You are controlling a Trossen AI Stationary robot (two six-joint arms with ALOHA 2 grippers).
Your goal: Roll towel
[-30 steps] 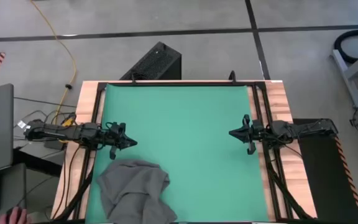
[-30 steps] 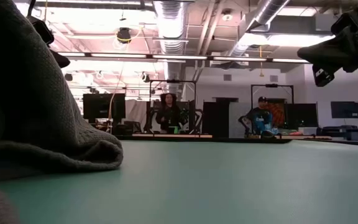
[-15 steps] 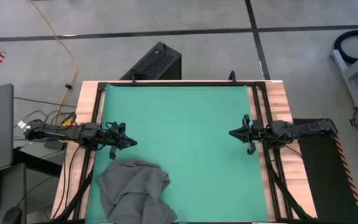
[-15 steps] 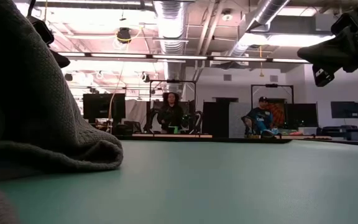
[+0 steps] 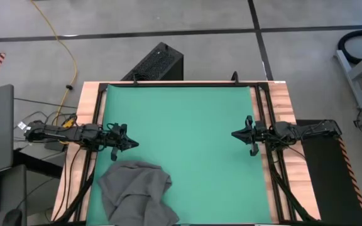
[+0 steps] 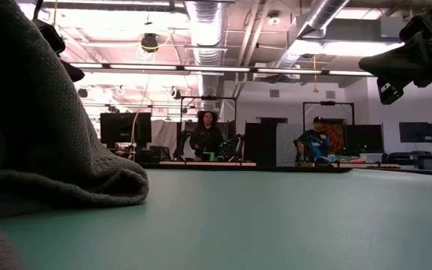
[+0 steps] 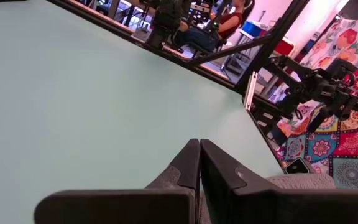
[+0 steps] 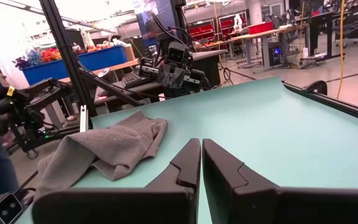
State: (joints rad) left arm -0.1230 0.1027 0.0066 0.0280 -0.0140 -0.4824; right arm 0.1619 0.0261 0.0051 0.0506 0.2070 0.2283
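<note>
Lying crumpled on the green mat (image 5: 187,125), the towel (image 5: 135,191) is at the near left part of the tabletop (image 5: 283,100), close to the mat's front edge. It is a dark grey cloth, bunched into soft folds and not flat. In the low view the towel (image 6: 43,142) fills the left side of the picture as a big grey heap. In the right wrist view the towel (image 8: 101,149) is seen across the mat, with one folded edge lifted a little.

The left end effector (image 5: 129,144) hovers at the left side of the mat, just beyond the towel's far edge, and it points toward the middle of the mat. Its two fingers (image 7: 188,165) are pressed together, with nothing between them, as the left wrist view shows. It does not touch the cloth.

The right end effector (image 5: 236,134) is at the right side of the mat, well apart from the towel, and it points toward the left arm. Its fingers (image 8: 188,163) are almost together, only a thin slit shows between them, and they hold nothing. In the low view the right end effector (image 6: 373,64) hangs above the mat at the upper right.

Behind the tabletop, two persons (image 6: 206,136) sit in the room, far away.
</note>
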